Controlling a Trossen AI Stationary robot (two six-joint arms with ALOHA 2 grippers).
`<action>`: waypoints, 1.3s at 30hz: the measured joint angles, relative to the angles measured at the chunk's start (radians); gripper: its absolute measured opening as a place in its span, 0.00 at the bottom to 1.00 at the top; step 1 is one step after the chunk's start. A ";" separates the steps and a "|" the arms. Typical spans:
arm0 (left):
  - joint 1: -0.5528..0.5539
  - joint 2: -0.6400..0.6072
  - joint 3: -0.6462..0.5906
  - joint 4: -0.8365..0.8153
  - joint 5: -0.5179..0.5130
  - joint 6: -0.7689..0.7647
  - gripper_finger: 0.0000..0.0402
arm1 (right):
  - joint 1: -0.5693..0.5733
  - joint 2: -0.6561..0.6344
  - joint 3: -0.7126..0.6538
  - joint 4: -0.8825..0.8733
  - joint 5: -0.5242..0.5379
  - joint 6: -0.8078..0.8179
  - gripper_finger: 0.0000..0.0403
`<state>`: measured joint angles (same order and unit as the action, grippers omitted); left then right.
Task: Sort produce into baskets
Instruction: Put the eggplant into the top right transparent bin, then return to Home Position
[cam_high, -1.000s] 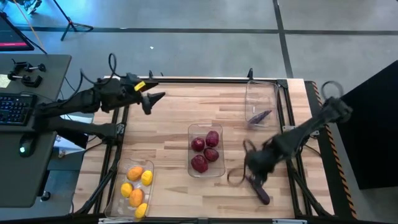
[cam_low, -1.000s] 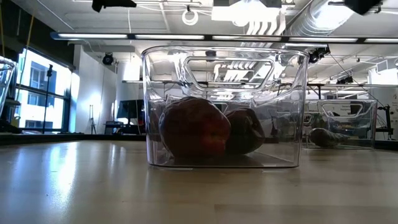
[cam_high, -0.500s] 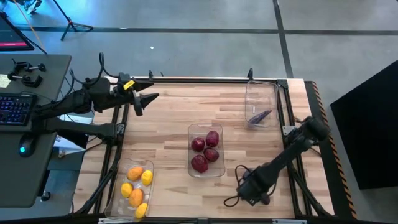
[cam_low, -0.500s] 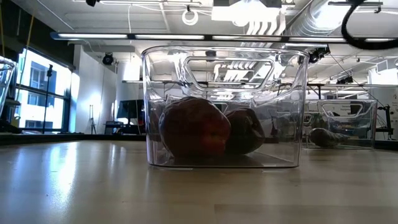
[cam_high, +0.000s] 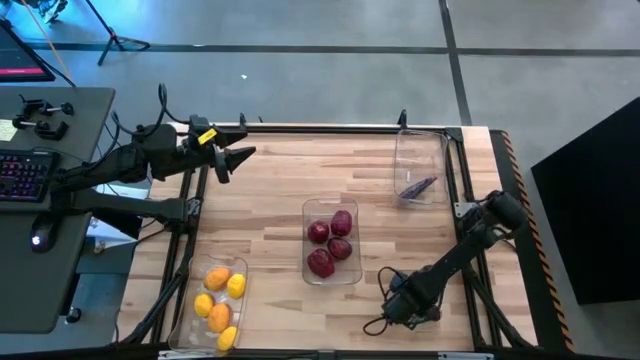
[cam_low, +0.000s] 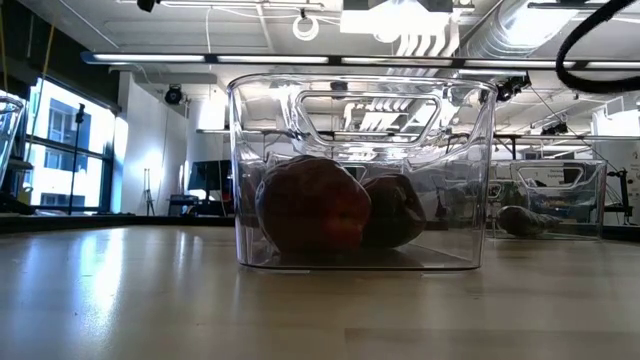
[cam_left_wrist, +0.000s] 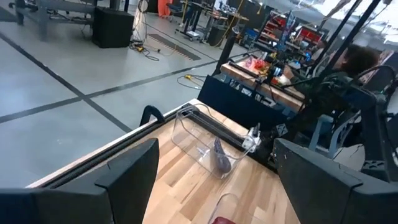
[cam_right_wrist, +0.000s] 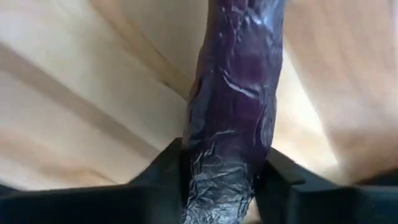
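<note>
While the right gripper (cam_high: 408, 306) pressed low at the table's (cam_high: 270, 190) near right edge, its fingers (cam_right_wrist: 163, 175) clasped a dark purple eggplant (cam_right_wrist: 233, 118).
No readable writing showed; the left gripper (cam_high: 238, 157) hovered spread wide and empty at the far left.

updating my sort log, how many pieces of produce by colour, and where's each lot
Yellow and orange fruits: 5, in the left bin
Dark red fruits: 4, in the middle bin
Purple eggplants: 2, one in the far right bin, one on the table between the right end effector's fingers
Total: 11
</note>
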<state>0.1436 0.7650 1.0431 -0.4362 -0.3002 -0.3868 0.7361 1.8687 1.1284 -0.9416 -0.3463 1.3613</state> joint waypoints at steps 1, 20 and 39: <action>0.000 0.000 0.000 0.004 0.000 -0.005 0.75 | 0.000 -0.021 -0.002 -0.024 0.009 -0.014 0.27; 0.000 0.000 0.000 0.106 -0.004 -0.024 0.75 | -0.369 -0.939 0.002 -0.542 1.102 0.302 0.55; -0.025 0.040 0.000 0.149 0.160 -0.196 0.75 | -0.846 -0.941 0.001 -0.187 0.890 -0.288 0.56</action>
<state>0.1187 0.8050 1.0435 -0.2875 -0.1402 -0.5833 -0.1096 0.9279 1.1297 -1.1288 0.5434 1.0729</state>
